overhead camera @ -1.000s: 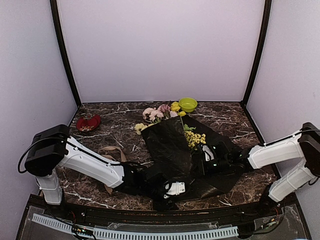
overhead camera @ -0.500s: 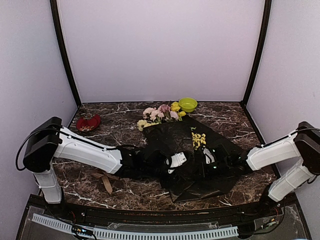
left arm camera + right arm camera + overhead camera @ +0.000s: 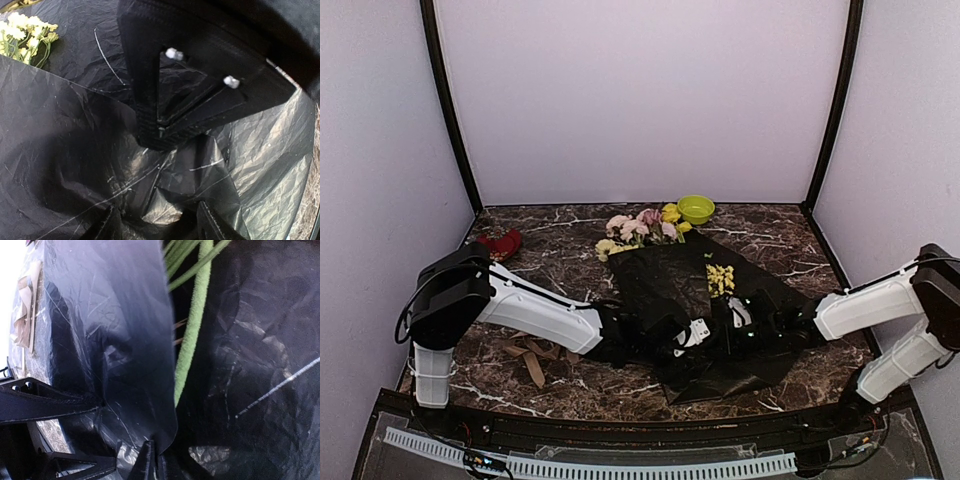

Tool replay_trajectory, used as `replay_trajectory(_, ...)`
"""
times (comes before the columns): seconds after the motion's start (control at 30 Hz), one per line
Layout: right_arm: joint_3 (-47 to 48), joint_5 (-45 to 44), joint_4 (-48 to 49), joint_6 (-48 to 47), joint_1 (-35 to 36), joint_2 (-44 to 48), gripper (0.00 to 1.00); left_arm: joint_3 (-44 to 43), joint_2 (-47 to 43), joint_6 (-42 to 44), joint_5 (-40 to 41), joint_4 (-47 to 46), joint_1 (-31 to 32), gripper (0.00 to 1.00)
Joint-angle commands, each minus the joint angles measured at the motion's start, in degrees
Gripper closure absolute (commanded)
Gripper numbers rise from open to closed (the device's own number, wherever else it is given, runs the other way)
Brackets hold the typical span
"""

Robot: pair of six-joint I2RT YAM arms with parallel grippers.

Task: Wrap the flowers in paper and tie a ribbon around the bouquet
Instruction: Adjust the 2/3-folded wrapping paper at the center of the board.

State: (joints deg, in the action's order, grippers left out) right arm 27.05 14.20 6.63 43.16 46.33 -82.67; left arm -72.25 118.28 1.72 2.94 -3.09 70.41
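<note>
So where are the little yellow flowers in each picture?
Top external: the yellow sprigs lie on the black paper, right of centre.
Left wrist: the sprigs sit in the top left corner, on the paper.
Right wrist: not in it, only green stems.
Shared landmark: the crinkly black paper, in all three views.

pale lilac walls [image 3: 640, 100] with black corner posts [image 3: 448, 110] enclose a dark marbled tabletop [image 3: 560, 250].

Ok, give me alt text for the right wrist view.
The right gripper pinches the edge of the black paper, its fingers shut at the bottom of the frame. A green flower stem runs down beside the fold, and the left gripper reaches in at lower left.
</note>
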Motion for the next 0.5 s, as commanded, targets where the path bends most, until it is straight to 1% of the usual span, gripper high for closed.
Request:
replay_trajectory(0.0, 1.62, -2.48, -4.0, -0.09, -0.28, 2.3, 0.91, 0.12, 1.6, 0.76, -1.69, 3.53, 0.42, 0.47)
replay_trajectory(0.17, 3.39, -7.3, -9.76, -0.29, -0.34, 6.07, 0.8, 0.96, 1.64, 0.74, -2.73, 3.52, 0.43, 0.47)
replay_trajectory(0.33, 5.13, -16.6, -17.86, -0.2, -0.3, 13.27, 0.58, 1.3, 1.6, 0.44, -3.23, 3.62, 0.49, 0.47)
replay_trajectory(0.4, 5.38, -20.88, -21.15, 0.48, -0.24, 16.7, 0.53, 1.32, 1.63, 0.48, -3.46, 3.53, 0.52, 0.47)
replay_trajectory(0.47, 5.13, -24.7, -24.0, 2.17, -0.23, 20.19, 0.51, 1.32, 1.64, 0.41, -3.69, 3.49, 0.52, 0.47)
